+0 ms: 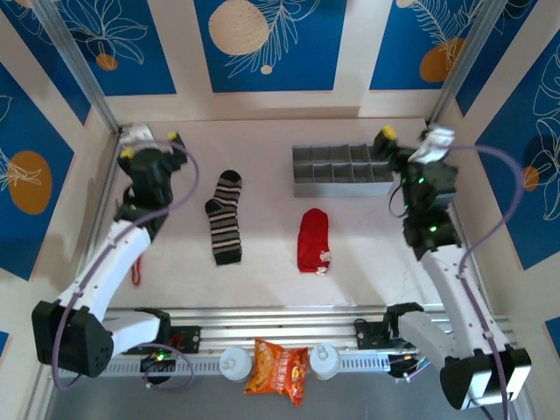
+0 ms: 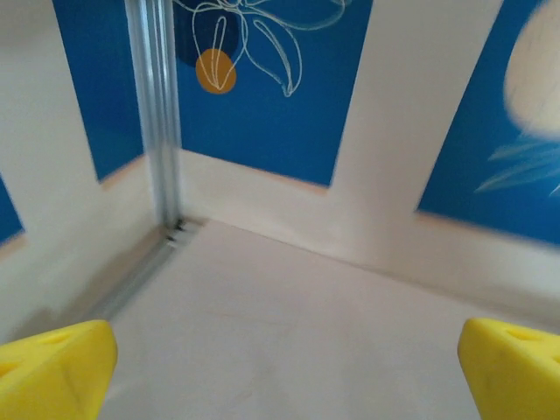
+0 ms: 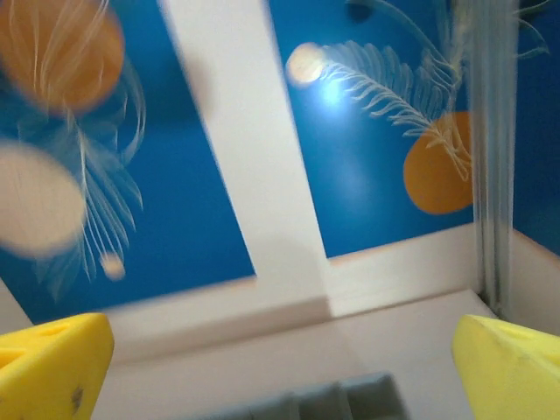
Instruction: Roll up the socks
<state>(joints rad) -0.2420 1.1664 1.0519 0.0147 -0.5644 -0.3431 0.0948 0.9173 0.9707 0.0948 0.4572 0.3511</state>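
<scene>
**Both claws wide apart, both socks flat and untouched**

Left gripper (image 1: pixel 150 144): I see it raised near the far-left corner of the table (image 1: pixel 262 149). In the left wrist view its 2 yellow fingertips (image 2: pixel 54 369) sit at opposite edges of the picture with bare tabletop between them. Jaws apart, nothing held.

Right gripper (image 1: pixel 407 136): it hangs at the far right, just beside the right end of the grey divided tray (image 1: pixel 341 171). In the right wrist view the yellow fingertips (image 3: pixel 52 366) are likewise spread wide, with a corner of the tray low between them. Jaws apart, nothing held.

Socks: the striped sock (image 1: pixel 226 219), black with pale bands, lies flat left of centre, lengthwise away from the arms, with its heel jutting to the left. The red sock (image 1: pixel 312 240) lies flat right of centre, in front of the tray, a small white tag at its near end. The 2 socks are well apart, and neither is rolled.

Other: an orange snack bag (image 1: pixel 277 367) rests on the rail at the near edge, between the arm bases.
</scene>
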